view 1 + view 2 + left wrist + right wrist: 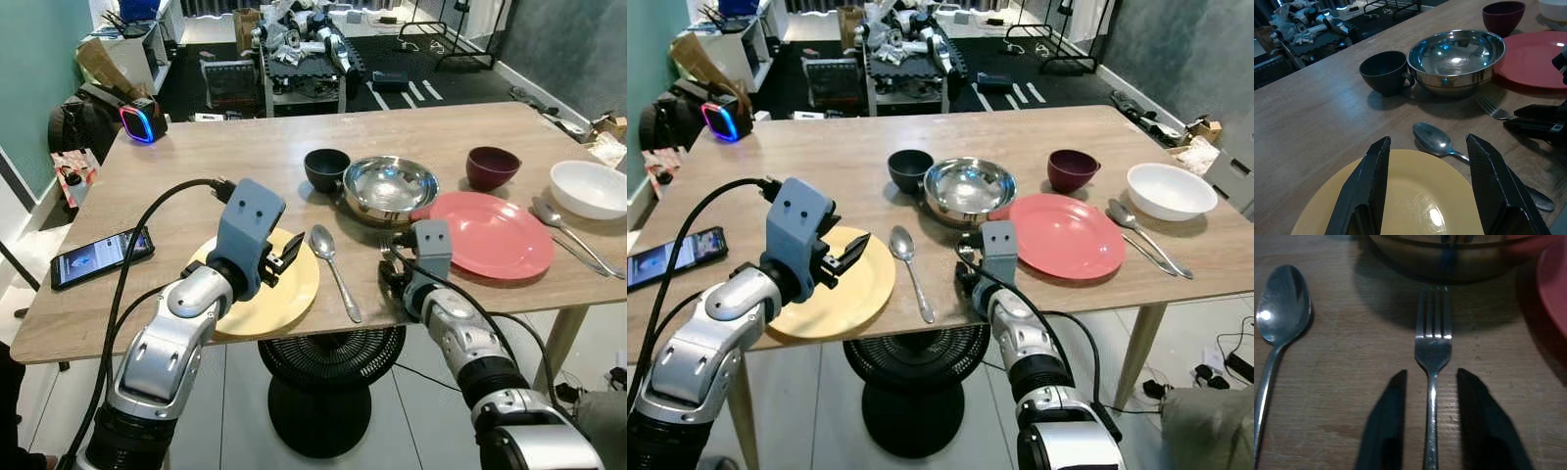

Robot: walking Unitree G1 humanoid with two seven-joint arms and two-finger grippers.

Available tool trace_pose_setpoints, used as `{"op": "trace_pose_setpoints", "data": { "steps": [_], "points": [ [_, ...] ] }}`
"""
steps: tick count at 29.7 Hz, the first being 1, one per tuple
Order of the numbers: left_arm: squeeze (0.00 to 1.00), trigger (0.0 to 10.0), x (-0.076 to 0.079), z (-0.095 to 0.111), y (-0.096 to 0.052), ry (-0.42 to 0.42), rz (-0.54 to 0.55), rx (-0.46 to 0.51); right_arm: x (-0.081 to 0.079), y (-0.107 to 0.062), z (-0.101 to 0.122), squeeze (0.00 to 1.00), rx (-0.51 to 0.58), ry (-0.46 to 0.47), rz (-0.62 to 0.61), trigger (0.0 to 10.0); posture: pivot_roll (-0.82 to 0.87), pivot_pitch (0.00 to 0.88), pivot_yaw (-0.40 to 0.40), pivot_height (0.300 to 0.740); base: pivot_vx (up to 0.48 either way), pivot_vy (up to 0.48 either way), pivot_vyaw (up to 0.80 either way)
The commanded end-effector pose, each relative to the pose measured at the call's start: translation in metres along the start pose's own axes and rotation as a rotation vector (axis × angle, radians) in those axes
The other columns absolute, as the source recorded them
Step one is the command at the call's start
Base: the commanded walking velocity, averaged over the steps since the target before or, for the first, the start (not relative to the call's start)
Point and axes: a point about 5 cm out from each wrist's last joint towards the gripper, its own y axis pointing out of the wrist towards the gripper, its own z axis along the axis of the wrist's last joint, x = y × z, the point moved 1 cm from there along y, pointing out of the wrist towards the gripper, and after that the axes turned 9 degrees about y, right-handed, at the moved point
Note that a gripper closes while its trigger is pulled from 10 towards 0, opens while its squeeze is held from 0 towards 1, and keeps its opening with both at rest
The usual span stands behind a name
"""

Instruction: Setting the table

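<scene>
Straddling fork (1433, 362), right gripper (1431, 421) open.

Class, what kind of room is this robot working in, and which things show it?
Probably a robotics workspace staged for dining: a wooden table set with a yellow plate and steel bowl, with a cluttered trolley behind.

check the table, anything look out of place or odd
Nothing spilled or broken. The phone juts over the table's left edge, an odd guest at a table setting. The steel bowl crowds the red plate. The right gripper straddles the fork handle.
</scene>
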Motion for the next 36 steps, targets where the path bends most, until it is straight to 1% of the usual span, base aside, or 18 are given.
{"op": "trace_pose_setpoints", "data": {
  "steps": [1,5,15,17,19,20,21,22,23,24,25,27,28,31,32,33,34,36],
  "points": [
    [0.0,10.0,0.0,-0.003,0.0,-0.001,0.003,-0.02,0.002,-0.006,-0.042,0.0,-0.162,0.001,-0.028,0.0,0.07,0.049,0.08,0.74,0.0,0.0,0.0],
    [0.0,10.0,-0.001,-0.004,0.0,0.0,0.006,-0.019,-0.001,-0.005,-0.042,0.0,-0.152,-0.051,-0.029,0.0,0.07,0.044,0.078,0.74,0.0,0.0,0.0],
    [0.0,10.0,-0.001,-0.004,0.0,0.0,0.007,-0.018,-0.001,-0.006,-0.042,0.0,-0.136,-0.074,-0.028,0.0,0.07,0.037,0.077,0.74,0.0,0.0,0.0],
    [0.0,10.0,-0.001,-0.004,0.001,0.001,0.008,-0.018,-0.003,-0.005,-0.034,0.0,-0.094,-0.045,-0.021,0.0,0.07,0.036,0.076,0.74,0.0,0.0,0.0],
    [0.0,10.0,-0.001,-0.004,0.001,0.001,0.008,-0.017,-0.008,-0.005,-0.019,0.0,-0.01,0.008,0.008,0.0,0.07,0.035,0.075,0.74,0.0,0.0,0.0],
    [0.0,10.0,-0.001,-0.004,0.001,0.001,0.008,-0.017,-0.008,-0.005,-0.019,0.0,-0.01,0.008,0.008,0.0,0.07,0.035,0.075,0.74,0.0,0.0,0.0],
    [0.0,10.0,-0.001,-0.004,0.001,0.0,0.009,-0.017,-0.013,-0.006,-0.007,0.0,0.057,0.047,0.042,0.0,0.07,0.035,0.074,0.74,0.0,0.0,0.0],
    [0.0,10.0,-0.001,-0.003,0.001,-0.001,0.009,-0.017,-0.018,-0.01,0.005,0.0,0.123,0.088,0.076,1.8,0.07,0.036,0.074,0.74,0.0,0.0,0.0],
    [0.0,10.0,-0.001,-0.003,0.001,-0.001,0.009,-0.017,-0.018,-0.01,0.005,0.0,0.123,0.088,0.076,1.8,0.07,0.036,0.074,0.74,0.0,0.0,0.0],
    [0.0,10.0,-0.001,-0.003,0.0,-0.002,0.01,-0.017,-0.021,-0.014,0.012,0.0,0.164,0.113,0.099,1.8,0.07,0.037,0.074,0.74,0.0,0.0,0.0],
    [0.0,10.0,-0.002,-0.004,0.0,-0.004,0.011,-0.019,-0.023,-0.021,0.017,0.0,0.196,0.123,0.126,10.0,0.07,0.038,0.075,0.74,0.0,0.0,0.0],
    [0.0,10.0,-0.002,-0.005,-0.001,-0.007,0.011,-0.021,-0.024,-0.03,0.019,0.0,0.217,0.124,0.148,10.0,0.06,0.041,0.078,0.74,0.0,0.0,0.0],
    [0.0,10.0,-0.002,-0.005,-0.001,-0.009,0.01,-0.024,-0.022,-0.039,0.015,0.0,0.218,0.112,0.156,10.0,0.05,0.044,0.081,0.74,0.0,0.0,0.0],
    [0.0,10.0,-0.002,-0.006,-0.001,-0.01,0.009,-0.027,-0.02,-0.046,0.01,0.0,0.216,0.107,0.154,10.0,0.05,0.045,0.082,0.74,0.0,0.0,0.0],
    [0.0,10.0,-0.002,-0.007,-0.001,-0.013,0.006,-0.029,-0.015,-0.059,0.003,0.0,0.219,0.108,0.145,10.0,0.04,0.046,0.083,0.74,0.0,0.0,0.0],
    [0.0,10.0,-0.002,-0.007,-0.001,-0.013,0.006,-0.029,-0.015,-0.059,0.003,0.0,0.219,0.108,0.145,10.0,0.04,0.046,0.083,0.74,0.0,0.0,0.0],
    [0.0,10.0,-0.001,-0.007,0.0,-0.017,0.003,-0.028,-0.013,-0.066,0.004,0.0,0.259,0.132,0.12,10.0,0.03,0.047,0.085,0.74,0.0,0.0,0.0],
    [0.0,10.0,-0.001,-0.007,0.001,-0.019,0.003,-0.027,-0.012,-0.068,0.006,0.0,0.281,0.143,0.102,10.0,0.03,0.047,0.085,0.74,0.0,0.0,0.0]
  ]
}}
